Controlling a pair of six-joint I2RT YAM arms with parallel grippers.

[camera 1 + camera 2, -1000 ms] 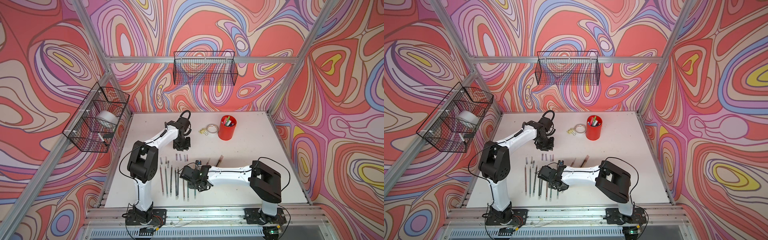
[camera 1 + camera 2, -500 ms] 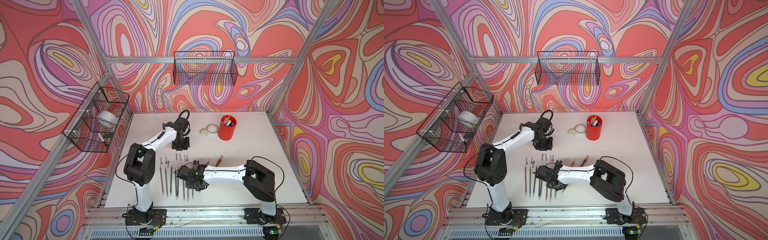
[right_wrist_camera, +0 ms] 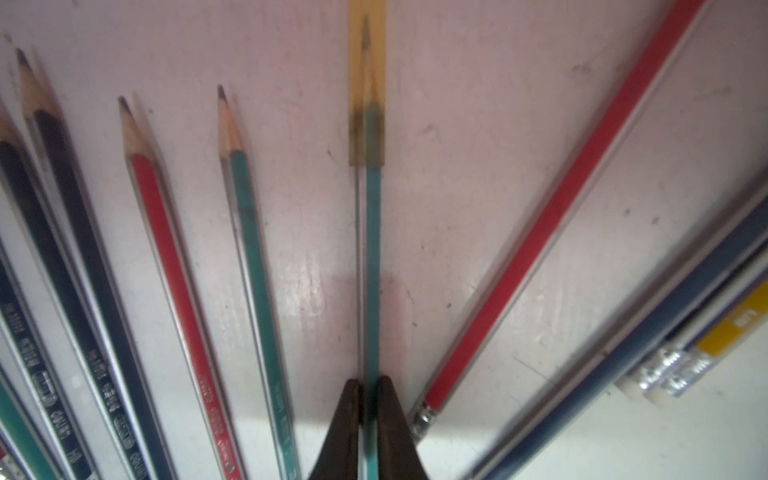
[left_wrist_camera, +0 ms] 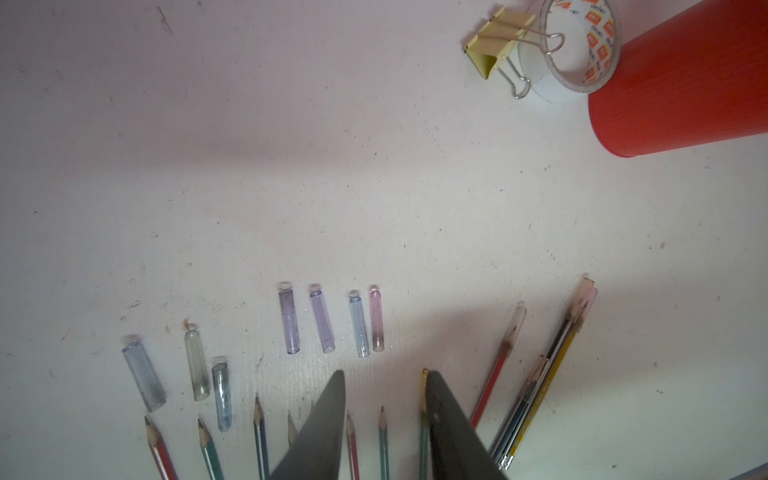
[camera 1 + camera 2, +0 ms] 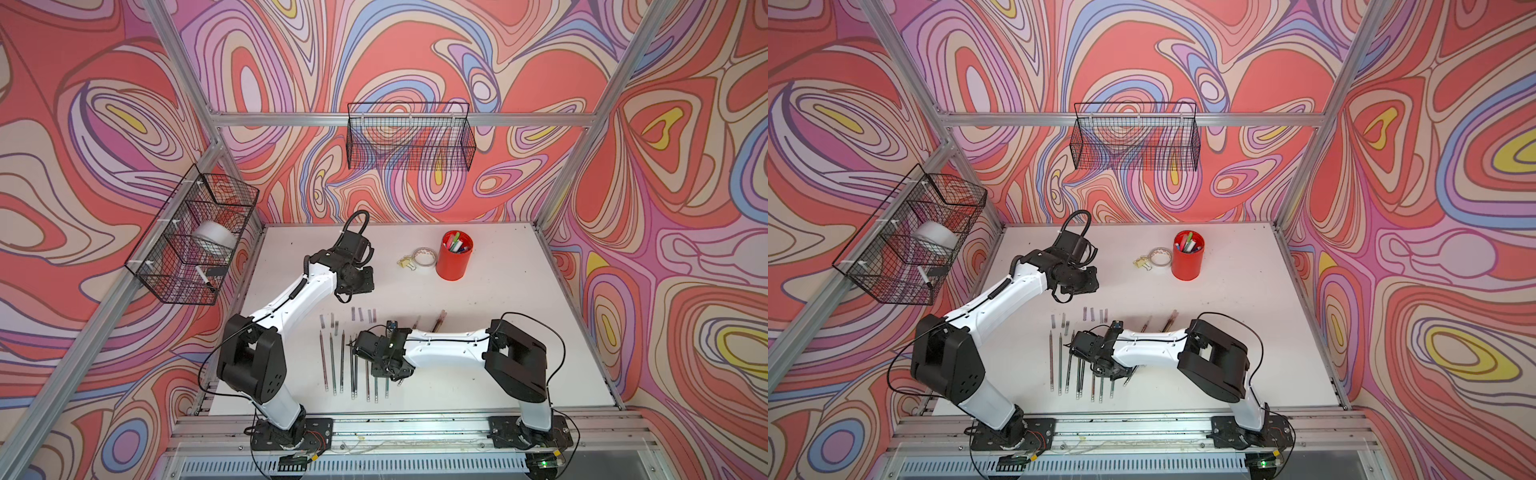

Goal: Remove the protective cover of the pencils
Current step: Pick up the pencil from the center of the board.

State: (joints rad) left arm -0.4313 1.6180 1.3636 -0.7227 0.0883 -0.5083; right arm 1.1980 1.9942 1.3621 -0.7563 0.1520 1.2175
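Several bare pencils (image 5: 342,361) (image 5: 1068,365) lie in a row near the table's front. My right gripper (image 3: 369,384) (image 5: 390,370) is shut on a green pencil (image 3: 372,257) that lies flat, its tip inside a yellow cover (image 3: 366,83) (image 4: 424,386). Several clear covers (image 4: 289,322) (image 5: 360,313) lie loose beyond the row. A red pencil (image 4: 498,365) and a small bundle (image 4: 540,382) lie capped to the right. My left gripper (image 4: 384,378) (image 5: 357,282) hangs farther back above the table, open, nothing between its fingers.
A red cup (image 5: 454,262) of markers stands at the back, with a tape roll (image 5: 424,257) and a yellow binder clip (image 5: 405,262) beside it. Wire baskets hang on the back wall (image 5: 409,141) and the left wall (image 5: 195,237).
My right gripper has shifted slightly left and closed on the green pencil. The left arm's elbow has swung left while its gripper rose.
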